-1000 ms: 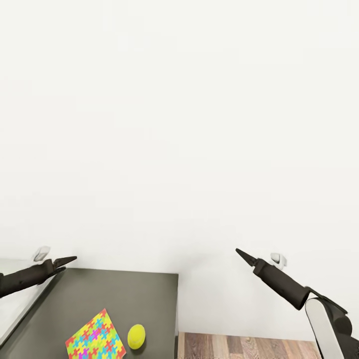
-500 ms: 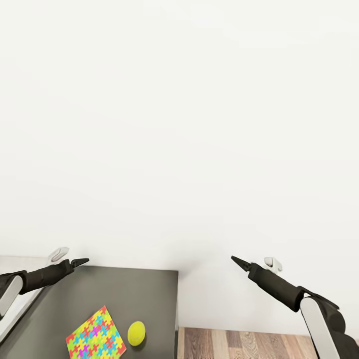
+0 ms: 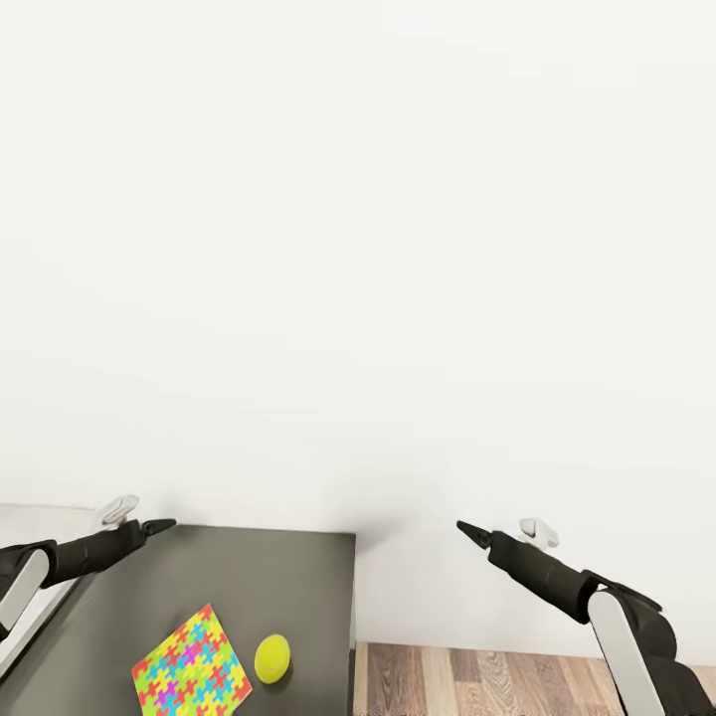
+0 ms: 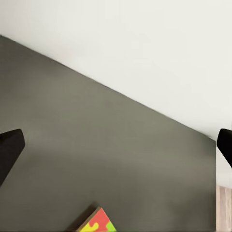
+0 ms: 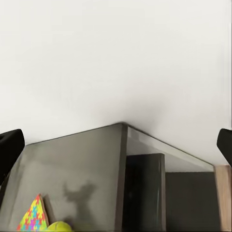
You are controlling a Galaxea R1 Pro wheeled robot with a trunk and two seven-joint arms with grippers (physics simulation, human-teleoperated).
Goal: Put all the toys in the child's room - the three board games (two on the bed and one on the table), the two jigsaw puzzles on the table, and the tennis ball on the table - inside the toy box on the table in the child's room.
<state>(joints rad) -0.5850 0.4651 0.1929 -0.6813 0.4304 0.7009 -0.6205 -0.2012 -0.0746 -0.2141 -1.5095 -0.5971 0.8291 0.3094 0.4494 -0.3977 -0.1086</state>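
Observation:
A jigsaw puzzle (image 3: 192, 664) of bright interlocking pieces lies on the dark grey table (image 3: 249, 577) near the lower edge of the head view. The yellow-green tennis ball (image 3: 271, 658) rests just right of it. My left gripper (image 3: 159, 524) hovers open over the table's back left corner, well behind the puzzle. My right gripper (image 3: 469, 530) hangs open in the air to the right of the table, in front of the wall. The left wrist view shows the puzzle's corner (image 4: 96, 223) on the table top (image 4: 96, 135). The right wrist view shows the puzzle (image 5: 33, 215) and ball (image 5: 58, 226).
A plain white wall (image 3: 358, 249) stands right behind the table. A lighter grey table section (image 3: 35, 517) adjoins at the far left. Wood-plank floor (image 3: 477, 681) lies right of the table's edge, under my right arm.
My left gripper has slid to the right along the table's back edge. The right gripper has drifted slightly left and lower. The view has shifted a little; puzzle and ball stay put.

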